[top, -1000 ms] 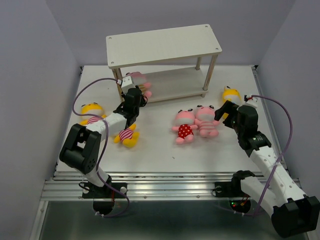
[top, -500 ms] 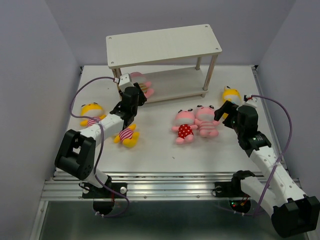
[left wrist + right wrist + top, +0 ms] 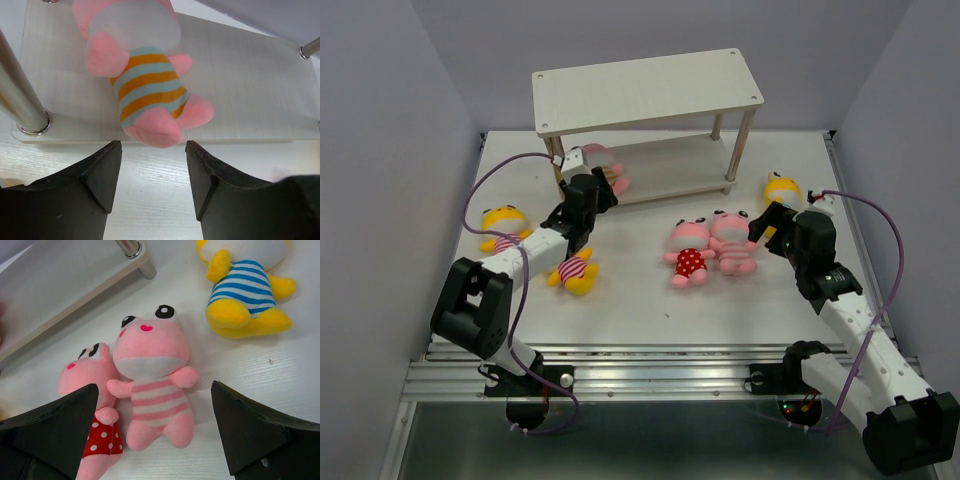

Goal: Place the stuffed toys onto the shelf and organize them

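Note:
The shelf [image 3: 650, 92] stands at the back of the table. A pink stuffed toy with yellow stripes [image 3: 147, 85] lies on the left end of the lower board [image 3: 250, 100], its feet over the front edge. My left gripper [image 3: 153, 150] is open just in front of those feet and holds nothing; it shows from above [image 3: 588, 192]. My right gripper [image 3: 154, 387] is wide open above a pink-striped toy [image 3: 150, 352], with a red dotted toy [image 3: 100, 440] beside it. A yellow blue-striped toy [image 3: 245, 290] lies to the right.
Two yellow toys with pink stripes lie on the table's left part, one near the left edge [image 3: 505, 225] and one below my left arm [image 3: 574, 272]. A metal shelf leg [image 3: 20, 105] stands close to my left finger. Purple cables loop over both arms.
My left jaws have opened wider and let go of the yellow-striped pink toy, which now rests on the lower board. My right arm has not moved.

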`<state>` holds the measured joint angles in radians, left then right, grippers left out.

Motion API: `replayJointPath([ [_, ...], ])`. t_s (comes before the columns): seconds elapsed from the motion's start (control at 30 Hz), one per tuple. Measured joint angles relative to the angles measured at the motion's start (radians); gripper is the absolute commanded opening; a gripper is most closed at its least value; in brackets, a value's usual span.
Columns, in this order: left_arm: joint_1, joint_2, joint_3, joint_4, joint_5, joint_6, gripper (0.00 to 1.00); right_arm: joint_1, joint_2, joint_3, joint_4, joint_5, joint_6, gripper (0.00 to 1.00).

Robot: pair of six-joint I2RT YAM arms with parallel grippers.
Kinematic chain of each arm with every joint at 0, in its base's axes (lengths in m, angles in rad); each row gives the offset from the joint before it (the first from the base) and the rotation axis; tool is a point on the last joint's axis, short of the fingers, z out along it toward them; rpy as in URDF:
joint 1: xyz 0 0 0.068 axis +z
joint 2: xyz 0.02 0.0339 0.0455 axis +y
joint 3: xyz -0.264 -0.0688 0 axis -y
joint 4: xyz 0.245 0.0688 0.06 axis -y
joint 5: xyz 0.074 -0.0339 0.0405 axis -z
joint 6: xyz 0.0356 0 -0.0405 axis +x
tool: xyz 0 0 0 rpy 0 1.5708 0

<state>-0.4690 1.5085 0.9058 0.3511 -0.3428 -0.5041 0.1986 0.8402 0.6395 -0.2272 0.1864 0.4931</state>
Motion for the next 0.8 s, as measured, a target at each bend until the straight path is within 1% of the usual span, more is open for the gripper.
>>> replayJointPath([
  [0.13, 0.000, 0.024, 0.005, -0.001, 0.019, 0.018, 0.54, 0.000, 0.000, 0.000, 0.001, 0.000, 0.000, 1.00],
  [0.17, 0.000, 0.035, 0.012, -0.004, 0.022, 0.021, 0.49, 0.000, 0.000, 0.000, 0.001, 0.000, 0.000, 1.00],
  [0.2, 0.000, 0.047, 0.019, -0.006, 0.024, 0.024, 0.46, 0.000, 0.000, 0.000, 0.002, 0.000, 0.000, 1.00],
  [0.3, 0.000, 0.069, 0.032, -0.013, 0.027, 0.034, 0.46, 0.000, 0.000, 0.000, 0.003, 0.000, 0.000, 1.00],
  [0.37, 0.000, 0.071, 0.032, -0.017, 0.026, 0.036, 0.43, 0.000, 0.000, 0.000, 0.003, 0.000, -0.001, 1.00],
  [0.5, 0.000, 0.071, 0.032, -0.020, 0.013, 0.039, 0.43, 0.000, 0.000, 0.000, 0.003, 0.000, -0.003, 1.00],
  [0.6, 0.000, 0.075, 0.050, -0.035, -0.003, 0.044, 0.34, 0.000, 0.004, 0.000, 0.004, 0.000, -0.003, 1.00],
  [0.73, 0.013, 0.077, 0.069, -0.042, -0.015, 0.044, 0.28, 0.000, 0.005, 0.000, 0.004, 0.000, -0.004, 1.00],
  [0.77, 0.018, 0.077, 0.069, -0.043, -0.017, 0.044, 0.21, 0.000, 0.005, 0.000, 0.003, 0.000, -0.004, 1.00],
  [0.8, 0.024, 0.077, 0.069, -0.046, -0.018, 0.044, 0.19, 0.000, 0.005, 0.000, 0.004, 0.000, -0.004, 1.00],
])
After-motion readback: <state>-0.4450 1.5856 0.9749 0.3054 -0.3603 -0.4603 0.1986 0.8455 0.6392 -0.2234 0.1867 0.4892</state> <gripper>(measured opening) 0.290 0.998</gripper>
